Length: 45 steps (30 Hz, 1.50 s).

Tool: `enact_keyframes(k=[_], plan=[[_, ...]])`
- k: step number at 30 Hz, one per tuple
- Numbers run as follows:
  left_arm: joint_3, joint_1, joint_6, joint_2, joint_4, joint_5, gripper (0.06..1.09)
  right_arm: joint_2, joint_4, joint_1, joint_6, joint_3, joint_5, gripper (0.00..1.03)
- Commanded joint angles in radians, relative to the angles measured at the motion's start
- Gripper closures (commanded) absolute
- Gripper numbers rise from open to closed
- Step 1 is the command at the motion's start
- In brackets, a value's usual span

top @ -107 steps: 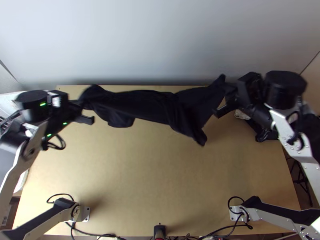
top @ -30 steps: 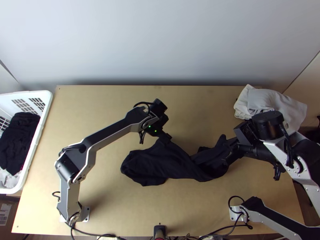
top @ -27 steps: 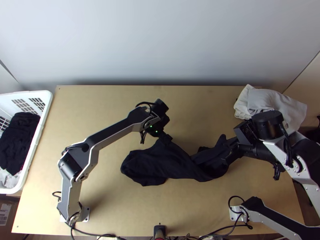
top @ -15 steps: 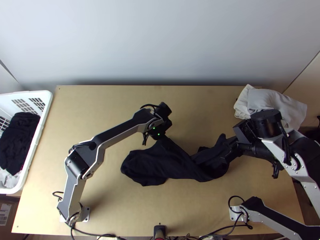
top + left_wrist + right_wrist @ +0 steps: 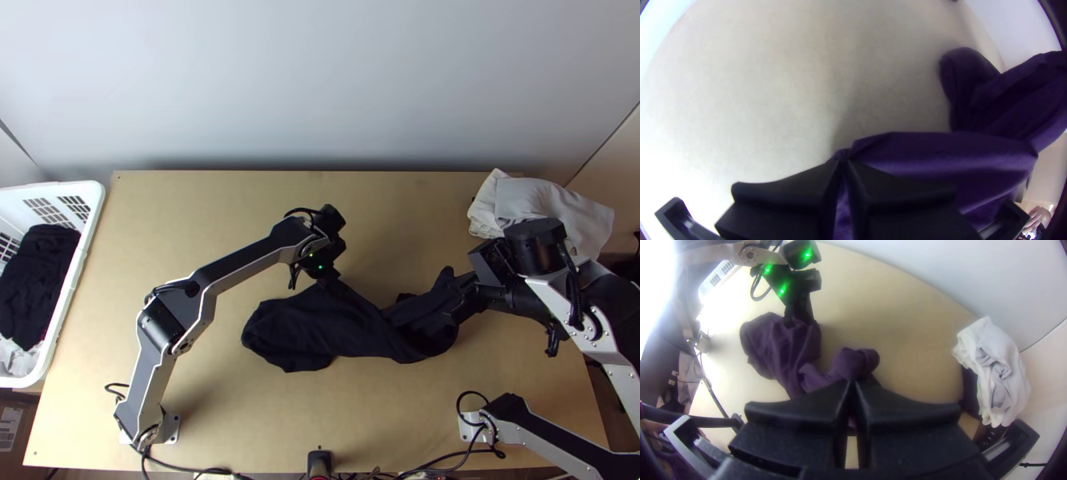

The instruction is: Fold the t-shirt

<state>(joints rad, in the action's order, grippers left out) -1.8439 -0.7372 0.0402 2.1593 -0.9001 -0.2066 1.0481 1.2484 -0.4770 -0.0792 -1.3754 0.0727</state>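
Across the middle of the table [image 5: 200, 216], got a dark t-shirt [image 5: 292, 332] lying bunched and twisted, soft and thin-looking, with a rounded, wrinkly lobe toward the table's left and a tighter rumple toward its right. Looks pinched near the table's center by the left gripper [image 5: 340, 290], with wide, flat, matte black fingers closed tip to tip on a gathered bit of edge. Same deal right of the table's center with the right gripper [image 5: 454, 310], with tips together on a crumpled bit of the shirt. Along the table's left edge, can see a white basket [image 5: 74, 282] of hard plastic with slotted walls and a rounded corner, loaded with crumpled dark cloth [image 5: 36, 272]. At the table's far right corner, got some white cloth [image 5: 532, 200] too, in a loose heap of soft folds. Compared with about four seconds ago, seeing a big change: back then, had the shirt stretched between both grippers toward the table's far edge, now down around its middle. Over the last second, spotted just a small shift of the left gripper toward the table's right, with pretty much the same shirt outline.
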Motion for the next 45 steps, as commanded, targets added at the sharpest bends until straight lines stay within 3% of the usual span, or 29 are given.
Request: enact_keyframes(k=[1,11,20,34,45], plan=[[0.005,0.022,-0.01,-0.042,-0.048,0.001,1.05,-0.002,-0.01,0.005,0.002,-0.007,-0.001,1.0],[0.032,0.105,-0.023,-0.386,-0.069,0.029,1.05,0.013,-0.01,0.006,-0.005,-0.094,-0.004,1.0],[0.038,0.249,-0.016,-0.727,-0.095,0.118,1.05,0.13,-0.009,-0.011,-0.033,-0.387,-0.045,1.0],[0.103,0.524,0.017,-1.105,-0.095,0.121,1.05,0.303,-0.023,-0.107,-0.028,-0.76,-0.142,1.0],[0.25,0.622,0.052,-1.305,-0.145,0.119,1.05,0.313,-0.014,-0.124,-0.01,-0.811,-0.142,1.0]])
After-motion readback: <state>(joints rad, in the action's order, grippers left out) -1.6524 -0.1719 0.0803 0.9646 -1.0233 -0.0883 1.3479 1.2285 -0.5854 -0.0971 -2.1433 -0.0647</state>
